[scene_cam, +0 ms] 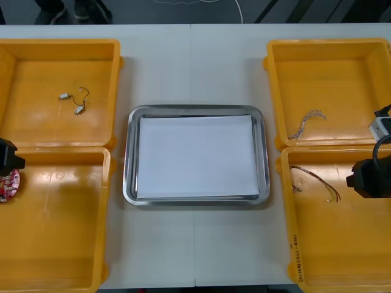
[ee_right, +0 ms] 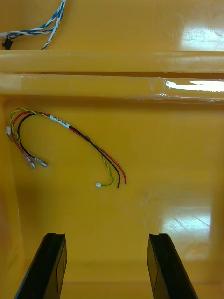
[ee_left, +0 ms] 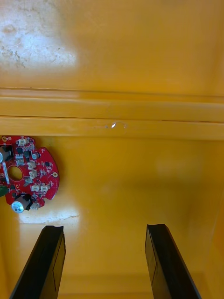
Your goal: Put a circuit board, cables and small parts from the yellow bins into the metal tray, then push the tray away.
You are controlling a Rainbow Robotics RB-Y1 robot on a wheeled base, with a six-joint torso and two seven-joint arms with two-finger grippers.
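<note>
My left gripper hangs open over the near left yellow bin. A round red circuit board lies on the bin floor just beyond and outside one finger; in the front view the board sits at the bin's outer edge. My right gripper is open above the near right yellow bin. A red and yellow cable lies ahead of its fingers, apart from them. The metal tray, white inside, sits mid-table with nothing in it.
A twisted blue and white cable lies in the far right bin. Small metal parts on thin wires lie in the far left bin. Bare table surrounds the tray, and bin walls stand between the compartments.
</note>
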